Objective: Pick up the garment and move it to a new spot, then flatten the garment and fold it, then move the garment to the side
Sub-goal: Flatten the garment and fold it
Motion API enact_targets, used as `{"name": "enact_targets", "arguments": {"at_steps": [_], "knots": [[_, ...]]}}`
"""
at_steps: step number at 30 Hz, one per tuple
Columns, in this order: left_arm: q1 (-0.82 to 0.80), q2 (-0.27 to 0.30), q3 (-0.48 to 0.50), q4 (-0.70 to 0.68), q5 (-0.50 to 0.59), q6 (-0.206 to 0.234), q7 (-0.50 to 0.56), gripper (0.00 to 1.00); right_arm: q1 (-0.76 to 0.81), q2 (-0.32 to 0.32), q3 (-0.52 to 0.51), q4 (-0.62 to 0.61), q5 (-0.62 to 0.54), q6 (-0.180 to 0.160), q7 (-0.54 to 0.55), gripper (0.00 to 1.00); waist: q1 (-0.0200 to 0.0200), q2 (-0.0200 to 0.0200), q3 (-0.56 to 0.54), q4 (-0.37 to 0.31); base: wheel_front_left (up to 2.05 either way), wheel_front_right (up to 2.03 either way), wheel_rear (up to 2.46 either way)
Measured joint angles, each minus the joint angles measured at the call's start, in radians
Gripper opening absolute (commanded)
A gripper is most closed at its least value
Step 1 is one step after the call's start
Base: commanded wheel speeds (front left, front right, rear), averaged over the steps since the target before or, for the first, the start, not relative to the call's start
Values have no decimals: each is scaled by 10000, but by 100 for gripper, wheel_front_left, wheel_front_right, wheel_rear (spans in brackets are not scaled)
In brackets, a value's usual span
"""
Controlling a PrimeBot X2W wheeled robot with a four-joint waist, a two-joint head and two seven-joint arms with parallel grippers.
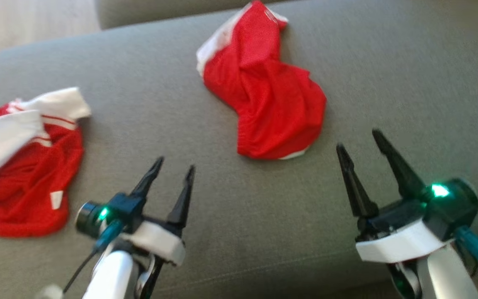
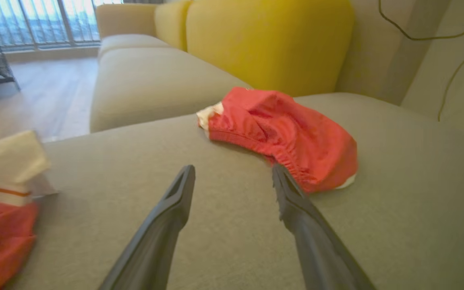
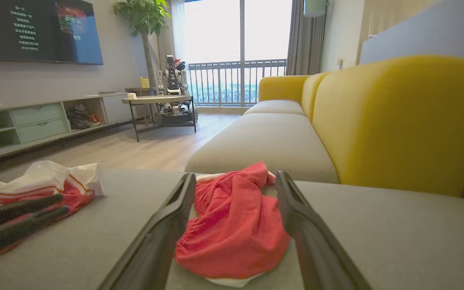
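Garment [image 1: 259, 95] near cushion [image 1: 388, 62] far edge; open room around; left hand [image 1: 175, 164], right hand [image 1: 358, 140] spread, empty.

No text can be read. The TV [image 3: 38, 30], far left, carries a column of pale lines of writing (too small and blurred to make out) on its dark screen

Grey-seated yellow sofa [image 3: 397, 121], wood floor [image 3: 143, 149], bright balcony window [image 3: 238, 48]
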Motion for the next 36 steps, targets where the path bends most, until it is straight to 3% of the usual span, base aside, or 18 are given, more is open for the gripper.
{"name": "enact_targets", "arguments": {"at_steps": [9,17,23,24,25,26,27,36], "knots": [[-2060,627,-1697,1983,-485,-96,0,100,-405,-2,125,-702,73,0,0,100,0,0,1161,-938,0,0,0],[-3129,1147,-2894,2786,-989,-165,0,100,-839,-2,98,-874,309,0,-2,100,-2,0,1956,-1693,0,0,0],[-3500,1383,-3237,2765,-1392,-165,0,100,-918,0,82,-888,433,0,-2,100,-2,0,2310,-2046,0,0,0],[-3521,1404,-3248,2709,-1463,-165,0,75,-918,0,77,-886,483,0,-2,100,-2,0,2336,-2081,0,0,0],[-3528,1448,-3321,2644,-1467,-163,0,36,-918,0,77,-882,510,0,-2,100,-2,0,2348,-2110,0,0,0],[-3527,1478,-3348,2566,-1473,-163,0,12,-918,0,75,-869,512,0,-2,100,-2,0,2348,-2129,0,0,0],[-3527,1503,-3398,2497,-1515,-163,0,0,-918,0,73,-853,535,0,-2,100,-2,0,2333,-2139,0,0,0],[-3501,1756,-4293,1860,-2178,-163,0,0,-914,0,153,-654,763,0,-6,100,-4,0,1842,-2243,0,0,0]]}}
